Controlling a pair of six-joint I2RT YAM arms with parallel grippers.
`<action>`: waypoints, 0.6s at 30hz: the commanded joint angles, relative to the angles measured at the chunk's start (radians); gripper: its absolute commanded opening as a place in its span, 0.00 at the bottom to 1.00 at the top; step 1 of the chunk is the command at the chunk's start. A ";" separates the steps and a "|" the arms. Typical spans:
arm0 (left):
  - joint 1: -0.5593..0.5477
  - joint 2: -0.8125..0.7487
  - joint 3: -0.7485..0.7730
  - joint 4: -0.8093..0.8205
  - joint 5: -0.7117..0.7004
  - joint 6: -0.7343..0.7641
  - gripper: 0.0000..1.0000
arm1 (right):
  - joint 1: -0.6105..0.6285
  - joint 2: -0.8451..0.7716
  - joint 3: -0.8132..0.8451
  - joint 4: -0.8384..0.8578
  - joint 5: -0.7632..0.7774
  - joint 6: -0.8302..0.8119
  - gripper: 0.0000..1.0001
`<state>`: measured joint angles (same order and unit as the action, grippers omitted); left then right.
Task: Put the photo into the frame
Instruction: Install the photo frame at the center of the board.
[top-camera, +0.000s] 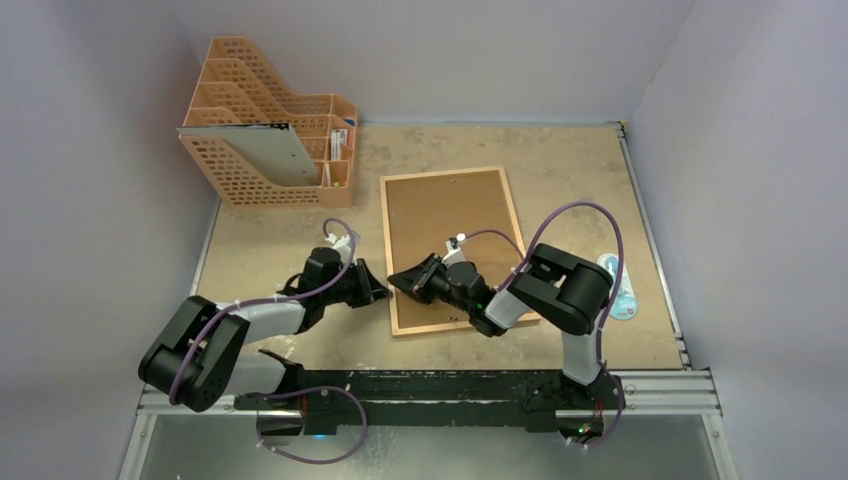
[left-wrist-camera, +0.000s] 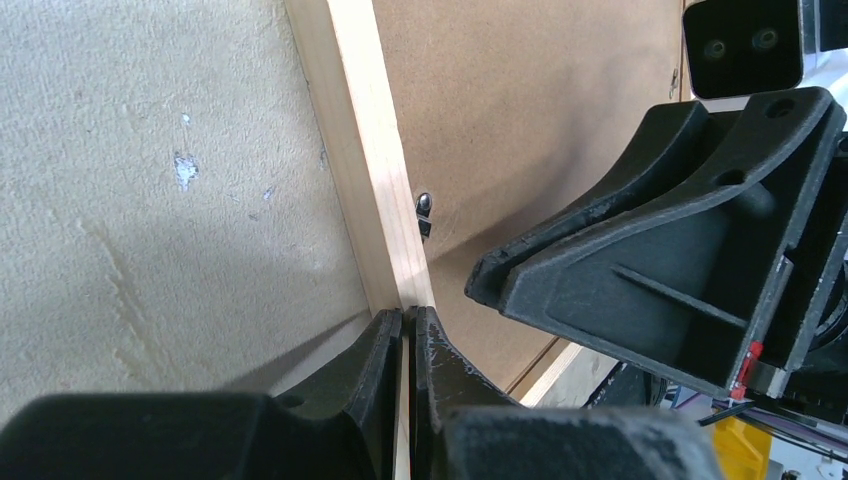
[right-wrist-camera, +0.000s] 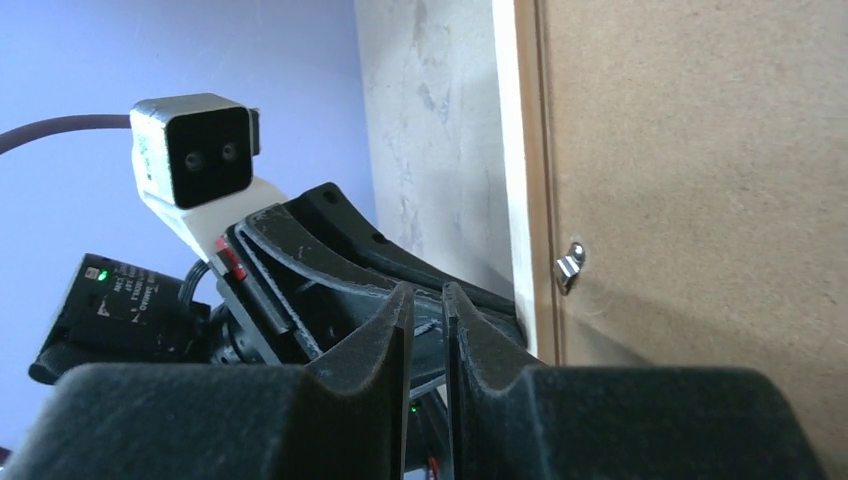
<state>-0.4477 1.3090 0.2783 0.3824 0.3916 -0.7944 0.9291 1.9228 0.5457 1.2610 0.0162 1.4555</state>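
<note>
Overhead view: the frame (top-camera: 386, 230) lay face down near the middle of the table (top-camera: 560, 180), its brown hardboard backing panel (top-camera: 450, 215) uppermost inside the light-wood rails. The two arms met at its left rail. The left gripper (top-camera: 383, 293) reached the left rail from the table side, and the right gripper (top-camera: 398, 280) pointed leftward above the backing panel, tips just beside the same rail. Left wrist view: the left fingers (left-wrist-camera: 380, 370) stood almost together, with a thin strip of the rail's pale wood showing behind them through the slit. A shadow lay along the table under that rail; whether the edge was off the surface could not be told. A small metal retaining clip (left-wrist-camera: 424, 212) sat on the backing just inside the rail, clear of both grippers. Right wrist view: the right fingers (right-wrist-camera: 385, 340) were parted by only a narrow slit, with nothing seen between them and no contact with the clip. Their tips hung just above the backing beside the rail. The photo could not be made out in any view. An orange file rack (top-camera: 262, 120) stood at the far left corner, well apart from the frame.
</note>
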 joint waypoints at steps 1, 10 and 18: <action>-0.017 -0.002 -0.010 -0.121 -0.030 0.023 0.01 | 0.001 -0.068 -0.007 -0.081 0.055 -0.012 0.19; -0.013 -0.079 0.089 -0.205 -0.124 0.044 0.29 | -0.008 -0.272 0.089 -0.520 0.225 -0.213 0.33; 0.010 -0.014 0.191 -0.136 -0.194 0.066 0.47 | -0.181 -0.173 0.323 -0.695 0.112 -0.438 0.47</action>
<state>-0.4522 1.2602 0.3870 0.1951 0.2508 -0.7635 0.8513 1.6947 0.7658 0.6918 0.1646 1.1679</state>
